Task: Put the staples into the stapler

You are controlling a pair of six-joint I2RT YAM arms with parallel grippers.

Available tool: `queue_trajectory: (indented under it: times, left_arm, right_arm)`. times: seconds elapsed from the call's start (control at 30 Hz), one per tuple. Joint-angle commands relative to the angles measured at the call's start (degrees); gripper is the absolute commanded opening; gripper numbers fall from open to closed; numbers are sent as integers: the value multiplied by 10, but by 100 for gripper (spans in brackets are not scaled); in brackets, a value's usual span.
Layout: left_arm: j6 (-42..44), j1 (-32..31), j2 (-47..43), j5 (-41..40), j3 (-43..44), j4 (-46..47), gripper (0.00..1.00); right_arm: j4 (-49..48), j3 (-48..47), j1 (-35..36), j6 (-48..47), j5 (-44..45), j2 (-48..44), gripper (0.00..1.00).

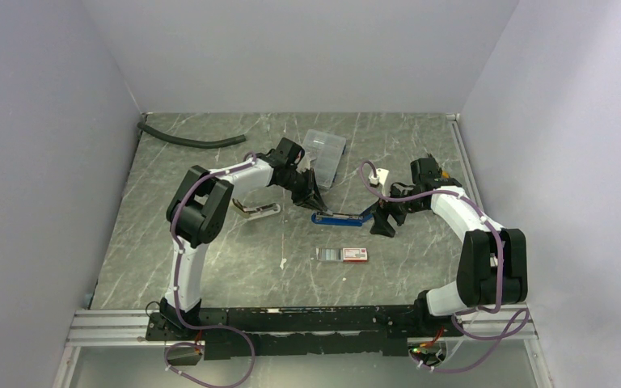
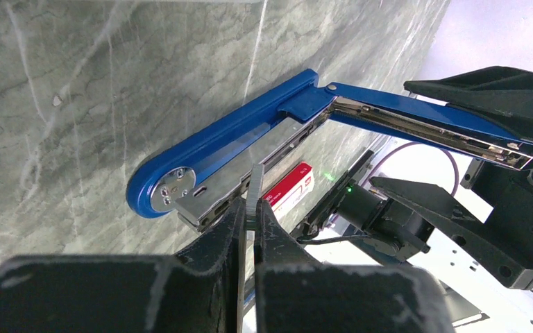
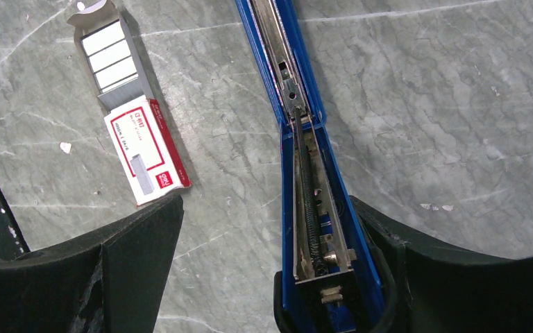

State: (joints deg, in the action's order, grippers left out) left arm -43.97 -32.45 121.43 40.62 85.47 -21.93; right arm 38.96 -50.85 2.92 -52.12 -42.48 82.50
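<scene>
The blue stapler (image 1: 340,217) lies on the table, hinged open. Its base (image 2: 229,135) is flat and its lid (image 2: 430,125) is raised. My left gripper (image 2: 253,216) is shut on a thin grey strip of staples (image 2: 255,184), held just above the magazine's front end. My right gripper (image 3: 267,208) is open wide, with the lid's end (image 3: 326,263) resting against its right finger (image 3: 416,270). More staples (image 3: 111,55) lie in the grey tray that sticks out of the white box with a red end (image 3: 146,149).
A clear compartment case (image 1: 324,153) stands behind the left gripper (image 1: 314,202). A black hose (image 1: 190,141) lies at the back left, and a pale metal piece (image 1: 256,210) is beside the left arm. The staple box (image 1: 354,255) is in front of the stapler.
</scene>
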Motion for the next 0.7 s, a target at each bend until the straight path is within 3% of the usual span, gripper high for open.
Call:
queue_trajectory:
  times: [0.0,0.67]
  left_arm:
    - [10,-1,6,-3,11,-3,3]
    - [19,-1,9,-11,16,-13,3]
  right_arm:
    - [1,-20,-2,-12,-16,-1,87]
    - [2,-20,-3,-12,-16,-2,87]
